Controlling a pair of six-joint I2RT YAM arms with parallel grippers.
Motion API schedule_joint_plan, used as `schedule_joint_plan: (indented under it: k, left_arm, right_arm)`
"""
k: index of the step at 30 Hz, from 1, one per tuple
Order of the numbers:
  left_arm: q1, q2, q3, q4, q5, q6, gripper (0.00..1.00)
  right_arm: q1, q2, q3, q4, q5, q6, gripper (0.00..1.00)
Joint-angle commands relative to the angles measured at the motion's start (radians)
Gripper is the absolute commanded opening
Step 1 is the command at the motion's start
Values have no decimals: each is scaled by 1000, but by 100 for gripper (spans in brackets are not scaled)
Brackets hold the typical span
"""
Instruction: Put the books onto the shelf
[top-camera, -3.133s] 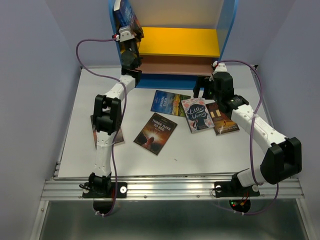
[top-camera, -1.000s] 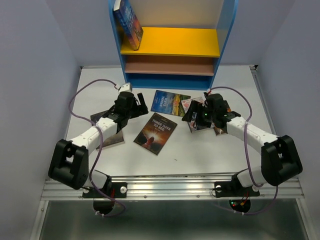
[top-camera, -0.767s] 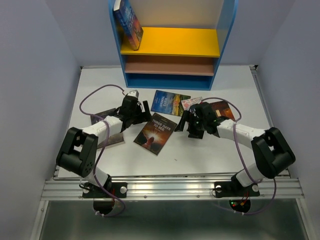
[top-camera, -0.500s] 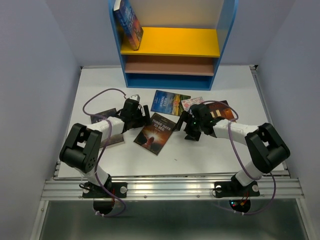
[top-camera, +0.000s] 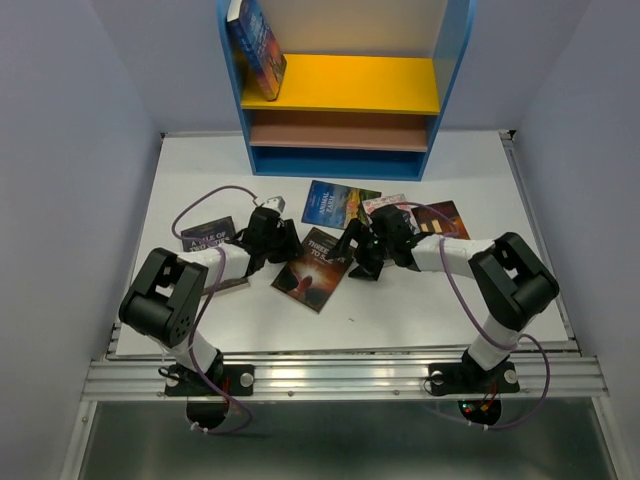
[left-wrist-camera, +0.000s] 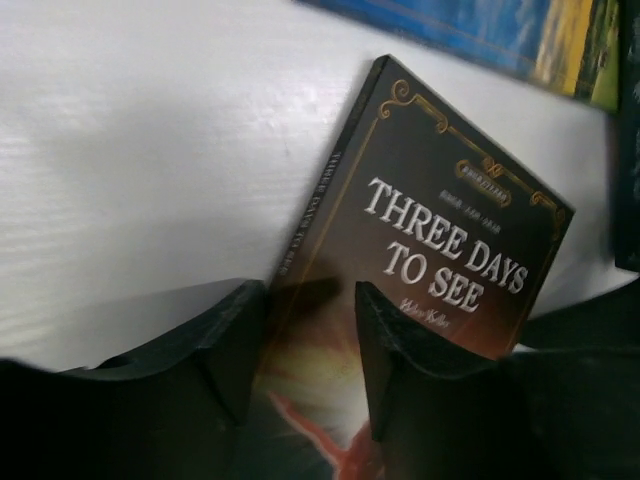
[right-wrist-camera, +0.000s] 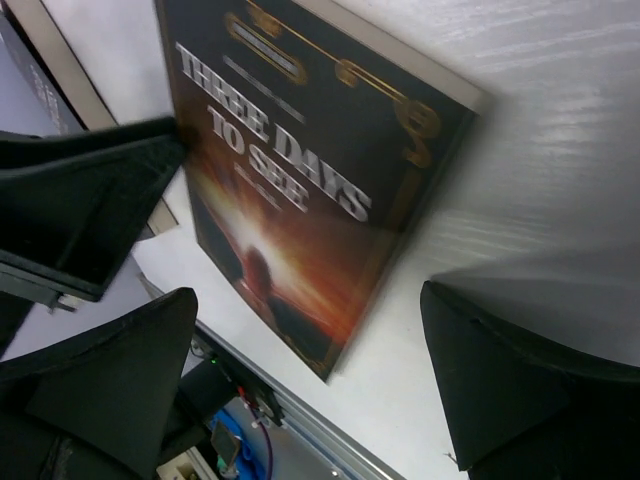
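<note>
- The pink-lettered book (top-camera: 383, 204), just behind and to the right of the "Three Days to See" book (top-camera: 312, 268), is mostly covered by the right arm (top-camera: 450, 255). Only a pale corner of it shows.
- The dark book (top-camera: 207, 237), to the left of "Three Days to See", lies partly under the left arm (top-camera: 225, 262). Its title is only partly readable: "Tale of".
- In the left wrist view the lower part of the "Three Days to See" cover is hidden by the fingers (left-wrist-camera: 400, 370) and their shadow.
- The shelf (top-camera: 340, 161) stands well behind "Three Days to See". On its yellow upper board (top-camera: 360, 85) one blue book (top-camera: 258, 42) leans at the left wall and reaches the top edge of the picture.
- A blue landscape book (top-camera: 340, 203) lies flat just behind "Three Days to See". An orange-brown book (top-camera: 445, 218) lies further right.
- "Three Days to See" lies on the white table (top-camera: 450, 300), between the two grippers.
- The left gripper (left-wrist-camera: 308, 300) is at its left edge and not clenched. One finger is beside the spine, the other is over the cover, and the spine sits in the gap.
- The right gripper (right-wrist-camera: 308, 300) is at its right side, released and spread wide, with a corner of the book in the gap. Whether it touches the book I cannot tell.
</note>
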Motion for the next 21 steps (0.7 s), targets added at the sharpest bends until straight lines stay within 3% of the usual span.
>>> schedule_joint_plan:
  k: [1, 5, 11, 17, 21]
  left_arm:
    - [-64, 16, -91, -122, 114, -57, 49]
    - [-110, -29, -122, -103, 172, -109, 42]
    - [-125, -84, -163, -76, 209, -121, 39]
    - [-127, -50, -157, -77, 218, -110, 33]
    - [-127, -55, -136, -94, 203, -101, 32]
  right_arm:
    - [12, 44, 33, 0, 7, 6, 100]
    - [12, 58, 74, 7, -25, -14, 100]
    - [12, 38, 113, 65, -113, -34, 98]
    - [12, -26, 85, 193, -183, 12, 86]
    - [12, -28, 68, 233, -219, 41, 70]
